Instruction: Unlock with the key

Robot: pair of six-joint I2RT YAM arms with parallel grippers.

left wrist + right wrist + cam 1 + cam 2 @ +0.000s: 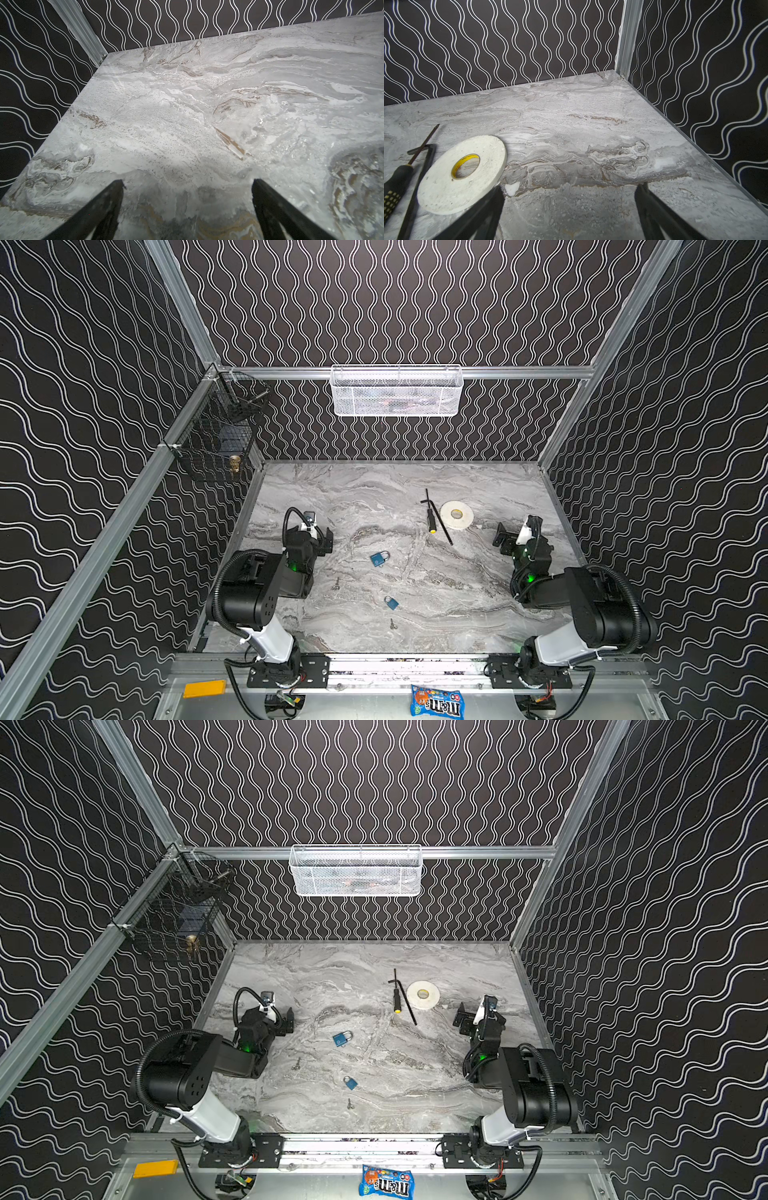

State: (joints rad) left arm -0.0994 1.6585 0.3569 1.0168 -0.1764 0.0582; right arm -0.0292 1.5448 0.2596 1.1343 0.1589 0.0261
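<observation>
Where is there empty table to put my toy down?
Bare marble lies along the back wall, beyond the tape roll and screwdriver, and in the far corner ahead of the left gripper. Another patch sits between the small padlock and the right arm. Crowded: the middle, with the larger padlock and both keys.

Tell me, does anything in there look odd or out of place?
Nothing looks spilled or broken. The one oddity: a candy bag lying on the metal ledge at the near edge, off the marble table.
</observation>
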